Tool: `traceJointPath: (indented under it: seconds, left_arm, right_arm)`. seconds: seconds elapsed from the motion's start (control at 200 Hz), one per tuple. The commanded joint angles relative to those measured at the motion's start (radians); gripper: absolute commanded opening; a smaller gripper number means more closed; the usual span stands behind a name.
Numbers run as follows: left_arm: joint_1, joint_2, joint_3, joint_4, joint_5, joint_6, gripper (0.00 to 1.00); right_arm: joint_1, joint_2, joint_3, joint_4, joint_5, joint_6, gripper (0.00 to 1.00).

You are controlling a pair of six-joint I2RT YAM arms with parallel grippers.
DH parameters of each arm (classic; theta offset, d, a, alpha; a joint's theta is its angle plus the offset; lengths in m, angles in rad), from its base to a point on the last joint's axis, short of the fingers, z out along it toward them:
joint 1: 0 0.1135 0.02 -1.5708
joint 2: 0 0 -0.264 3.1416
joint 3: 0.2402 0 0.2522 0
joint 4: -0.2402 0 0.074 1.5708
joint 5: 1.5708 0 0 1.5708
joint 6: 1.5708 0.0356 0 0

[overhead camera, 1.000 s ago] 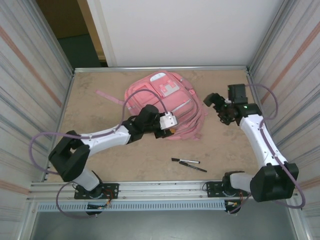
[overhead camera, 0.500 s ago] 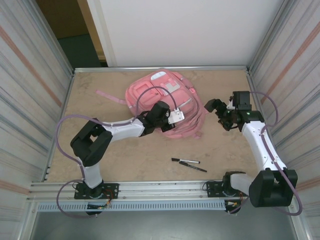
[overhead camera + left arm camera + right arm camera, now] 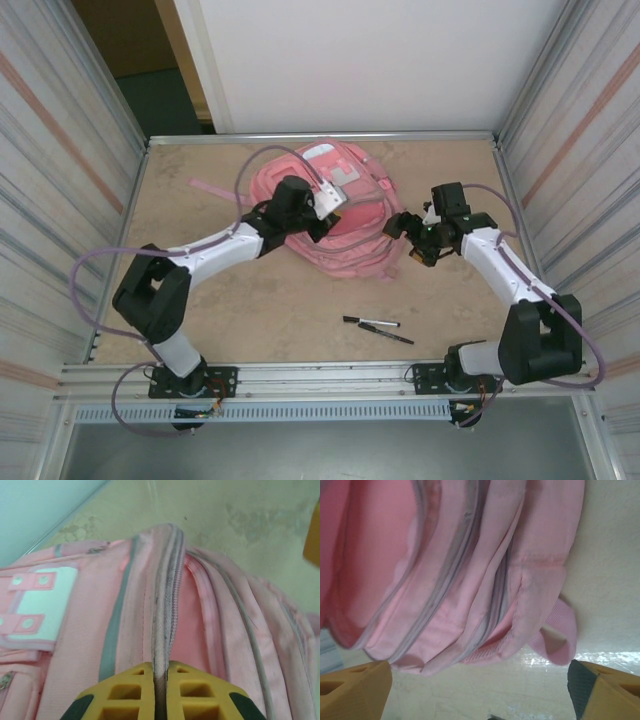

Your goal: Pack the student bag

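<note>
Walled by ribbed metal panels, the tan worktop (image 3: 250, 310) is being shared by both arms. The left pincer (image 3: 161, 682) is being held clamped together on a raised zip seam (image 3: 167, 595) of the student bag (image 3: 360, 250), with the fabric ridge being pinched in the thin slit between its yellow fingers. This grip is judged to be lifting or tensioning the seam so that a compartment can be opened for packing. Beyond the seam, parallel pink folds and a white patch (image 3: 40, 605) are being presented to the left wrist camera. The right pincer (image 3: 480, 695) is being kept spread wide apart with nothing between its fingers, and it is being aimed at the bag's layered right-hand edge, where a strap loop (image 3: 560, 635) is lying on the surface. It is probably being readied to brace or take hold of that edge against the other arm's pull. The bag itself is being left lying flat toward the far middle of the worktop, between the two arms. A black pen and a white pen with a black cap are being left nearer the bases, well apart from the bag, apparently waiting to be packed.
</note>
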Motion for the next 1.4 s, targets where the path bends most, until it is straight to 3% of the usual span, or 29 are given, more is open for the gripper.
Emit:
traceJointPath:
  seconds: [0.0, 0.085, 0.306, 0.526, 0.787, 0.892, 1.027, 1.213, 1.393]
  left_arm:
    - [0.044, -0.098, -0.029, 0.149, 0.115, -0.171, 0.0]
    - [0.05, -0.116, -0.043, 0.174, 0.086, -0.191, 0.0]
    - [0.053, -0.123, -0.071, 0.172, 0.054, -0.137, 0.0]
    - [0.068, -0.15, -0.16, 0.162, 0.008, -0.079, 0.0]
    - [0.131, -0.197, -0.263, 0.161, 0.065, -0.121, 0.0]
    - [0.143, -0.209, -0.287, 0.164, 0.096, -0.138, 0.0]
    - [0.143, -0.198, -0.296, 0.202, 0.127, -0.169, 0.0]
    - [0.143, -0.187, -0.278, 0.169, 0.164, -0.136, 0.0]
    - [0.149, -0.193, -0.278, 0.132, 0.16, -0.115, 0.0]
  right_arm:
    - [0.016, 0.029, 0.024, 0.06, -0.057, 0.018, 0.83]
    - [0.026, 0.056, 0.041, 0.055, -0.08, 0.014, 0.78]
    - [0.07, 0.083, 0.046, 0.025, -0.047, -0.023, 0.77]
    - [0.151, 0.079, 0.054, -0.107, 0.065, -0.104, 0.74]
    - [0.344, 0.038, 0.011, -0.226, 0.259, -0.121, 0.69]
    - [0.414, 0.015, -0.008, -0.33, 0.368, 0.024, 0.72]
    - [0.514, -0.032, -0.101, -0.339, 0.349, 0.166, 0.7]
    - [0.638, -0.02, -0.12, -0.384, 0.377, 0.001, 0.64]
    - [0.724, 0.024, -0.141, -0.352, 0.369, -0.036, 0.62]
